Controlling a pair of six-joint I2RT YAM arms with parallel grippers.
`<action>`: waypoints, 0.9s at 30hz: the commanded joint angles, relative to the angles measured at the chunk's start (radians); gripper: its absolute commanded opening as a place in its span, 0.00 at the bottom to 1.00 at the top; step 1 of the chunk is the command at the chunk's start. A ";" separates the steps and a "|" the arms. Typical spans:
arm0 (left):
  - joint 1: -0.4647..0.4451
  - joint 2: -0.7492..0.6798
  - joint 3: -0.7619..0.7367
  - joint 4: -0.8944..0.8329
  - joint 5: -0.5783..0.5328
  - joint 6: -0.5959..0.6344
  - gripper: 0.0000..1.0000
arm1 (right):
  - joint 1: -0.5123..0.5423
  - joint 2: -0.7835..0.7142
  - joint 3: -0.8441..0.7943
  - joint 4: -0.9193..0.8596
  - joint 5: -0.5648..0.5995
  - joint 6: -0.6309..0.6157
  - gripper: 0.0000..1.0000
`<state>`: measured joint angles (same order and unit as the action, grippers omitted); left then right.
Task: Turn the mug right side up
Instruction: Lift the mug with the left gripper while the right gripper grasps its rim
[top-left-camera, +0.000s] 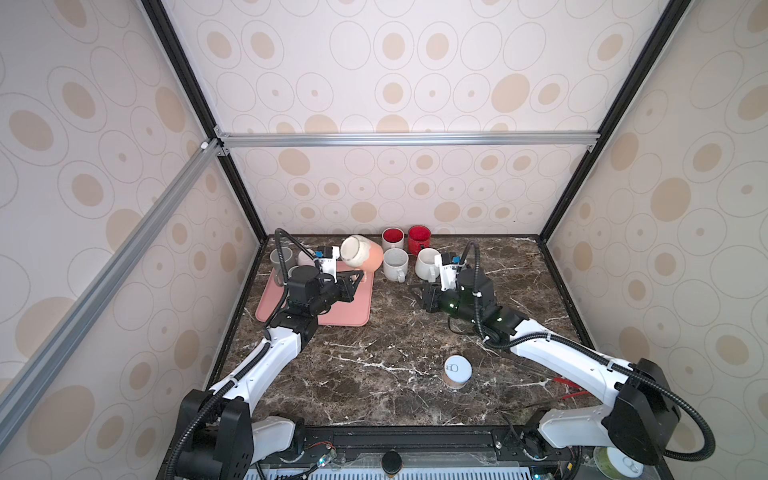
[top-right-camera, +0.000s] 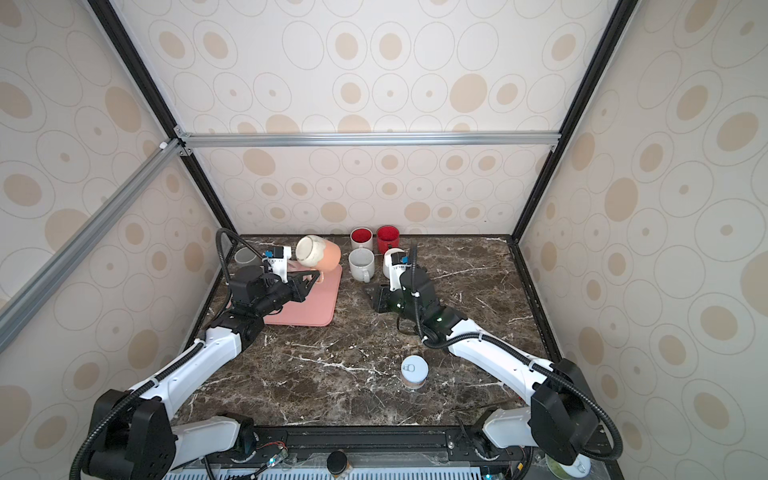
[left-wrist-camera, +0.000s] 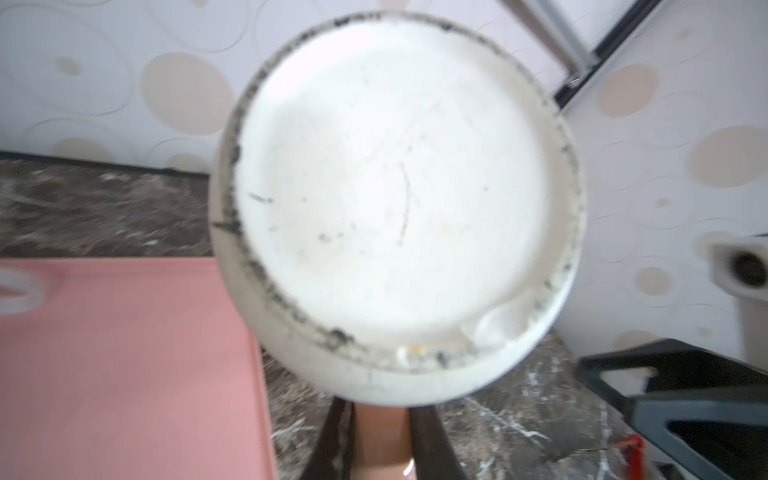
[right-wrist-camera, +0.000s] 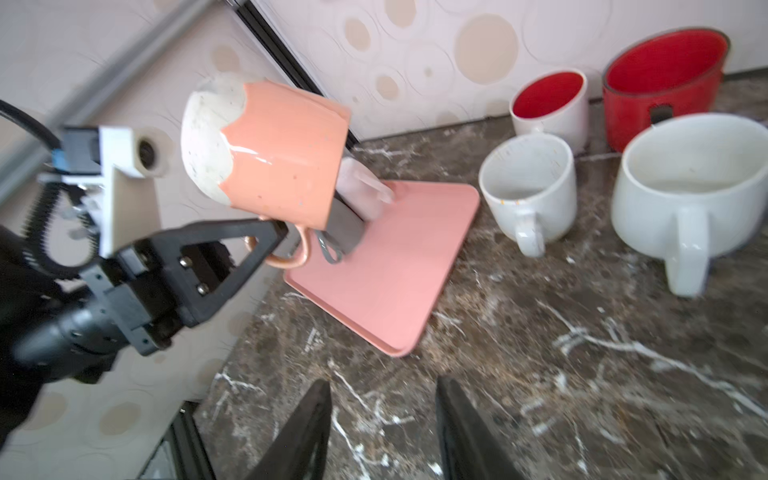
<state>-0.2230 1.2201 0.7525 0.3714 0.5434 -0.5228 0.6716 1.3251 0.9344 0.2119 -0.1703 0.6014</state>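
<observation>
**A:** Where is the mug (right-wrist-camera: 282, 153)?

**B:** In the air by the right-hand edge of the tray (top-left-camera: 345, 307), toward the back. It touches nothing but the left claw (right-wrist-camera: 276, 235), which is pinched narrow on the handle. The handle hangs under the body.

**A:** Which way does it lie?

**B:** Nearly on its side. Its long axis runs away from the left arm: the pale base faces back at that wrist, and the mouth points off to the right and a little down. I judge the turn about half made, since the mouth has yet to face up.

**A:** And the right claw (right-wrist-camera: 382, 419)?

**B:** High over the table (top-left-camera: 395, 353), right of the tray and well apart from the mug. Its jaws are partly spread with nothing between them. The left arm is plainly the nearer one.

**A:** Count the things.

**B:** Eight mugs, as far as I can tell.
- One is the peach mug in the grip.
- Three stand on the tray: two grey mugs (top-left-camera: 280, 258) and a pale mug (right-wrist-camera: 365, 191), which is partly hidden.
- Four stand mouth up on the table beside the tray: a white mug (top-left-camera: 395, 264), a bigger white mug (top-left-camera: 428, 262), a red-lined mug (top-left-camera: 392, 237) and a red mug (top-left-camera: 419, 239).

There is also one tray, and one round tub (top-left-camera: 457, 371) with a white lid, near the front and well apart from the rest.
</observation>
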 joint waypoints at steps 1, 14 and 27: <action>0.016 -0.022 0.023 0.386 0.181 -0.163 0.00 | -0.017 0.007 -0.010 0.240 -0.171 0.103 0.45; 0.016 0.128 0.042 1.094 0.378 -0.679 0.00 | 0.019 0.229 0.086 0.781 -0.457 0.360 0.51; 0.016 0.203 0.029 1.329 0.411 -0.881 0.00 | 0.022 0.240 0.193 0.677 -0.467 0.277 0.42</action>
<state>-0.2131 1.4128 0.7425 1.4448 0.9485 -1.2892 0.6899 1.5620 1.0897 0.8703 -0.6170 0.8864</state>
